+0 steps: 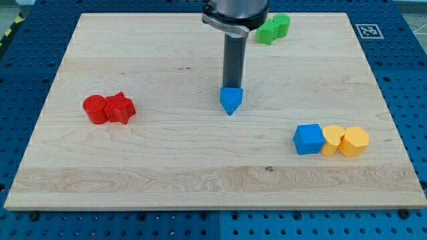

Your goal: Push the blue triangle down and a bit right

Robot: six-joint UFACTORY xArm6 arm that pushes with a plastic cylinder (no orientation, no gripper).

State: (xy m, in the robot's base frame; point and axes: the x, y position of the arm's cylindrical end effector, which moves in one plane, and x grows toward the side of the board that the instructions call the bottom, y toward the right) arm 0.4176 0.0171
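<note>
The blue triangle [231,101] lies near the middle of the wooden board [167,160], its point toward the view's bottom. My tip [232,87] stands right at the triangle's top edge, touching or nearly touching it. The dark rod rises straight up from there to the arm's mount at the view's top.
A red cylinder [95,109] and a red star-like block [120,108] sit together at the left. A blue cube [308,139] and two yellow blocks [332,140] [354,141] sit in a row at the lower right. Two green blocks [273,29] lie at the top.
</note>
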